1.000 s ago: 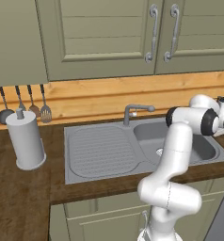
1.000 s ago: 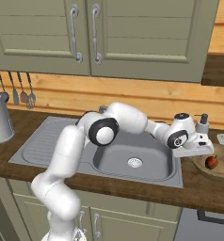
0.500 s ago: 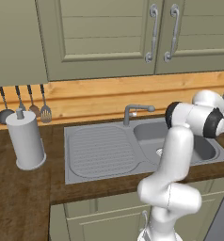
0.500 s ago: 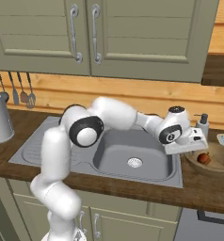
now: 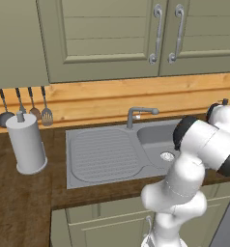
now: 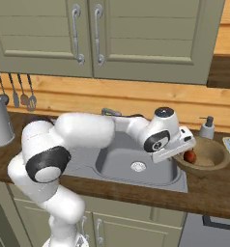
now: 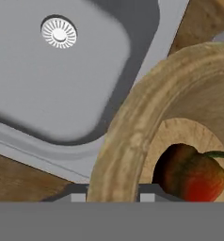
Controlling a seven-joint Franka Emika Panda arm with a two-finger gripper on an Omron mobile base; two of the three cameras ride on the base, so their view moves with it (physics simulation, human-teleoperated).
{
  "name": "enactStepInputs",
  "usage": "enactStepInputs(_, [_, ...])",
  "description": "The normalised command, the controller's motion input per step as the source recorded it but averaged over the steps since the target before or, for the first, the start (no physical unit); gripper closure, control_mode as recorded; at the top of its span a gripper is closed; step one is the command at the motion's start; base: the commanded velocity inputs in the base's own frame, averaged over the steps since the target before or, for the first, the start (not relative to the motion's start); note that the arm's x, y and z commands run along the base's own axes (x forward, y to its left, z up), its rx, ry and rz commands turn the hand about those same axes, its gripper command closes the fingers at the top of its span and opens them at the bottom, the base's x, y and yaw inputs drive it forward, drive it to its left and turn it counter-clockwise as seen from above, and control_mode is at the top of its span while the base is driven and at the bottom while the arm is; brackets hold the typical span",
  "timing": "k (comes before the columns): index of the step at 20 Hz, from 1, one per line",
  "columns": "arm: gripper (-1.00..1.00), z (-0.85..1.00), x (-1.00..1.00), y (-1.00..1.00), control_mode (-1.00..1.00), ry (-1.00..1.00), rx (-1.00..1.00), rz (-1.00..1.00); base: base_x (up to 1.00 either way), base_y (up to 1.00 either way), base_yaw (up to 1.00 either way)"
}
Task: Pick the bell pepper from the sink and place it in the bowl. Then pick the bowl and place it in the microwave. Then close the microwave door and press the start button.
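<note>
Simulated kitchen counter, seen from the base and the hand. The bowl (image 6: 206,155) was held up by the gripper over the sink's right edge, with the bell pepper (image 6: 189,156) lying inside it near the left wall. The gripper (image 7: 115,195) sat at the bowl's near rim; in the hand view the two finger tips (image 7: 76,194) stood on either side of the rim, one outside and one inside, apparently clamped on the bowl wall, though contact at the pads was hidden. A soap dispenser (image 6: 207,128) stood behind the bowl. In the left base view a white paper towel holder (image 5: 26,143) rested left of the drainboard.
</note>
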Motion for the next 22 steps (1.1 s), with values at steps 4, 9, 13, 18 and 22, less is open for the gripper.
enactStepInputs(4, [1.00,0.79,-0.75,0.84,-1.00,0.16,0.00,0.44,0.00,0.00,0.00])
enactStepInputs(9, [1.00,0.76,-0.84,0.65,-1.00,0.13,0.00,0.46,0.00,0.00,0.00])
enactStepInputs(13, [1.00,0.36,-0.68,0.81,-1.00,0.00,0.16,0.38,0.00,0.00,0.00])
enactStepInputs(18, [1.00,0.41,-0.65,0.88,-1.00,-0.15,0.21,0.26,0.00,0.00,0.00])
enactStepInputs(22, [1.00,0.72,-0.50,0.76,-1.00,-0.13,0.11,0.25,0.00,0.00,0.00])
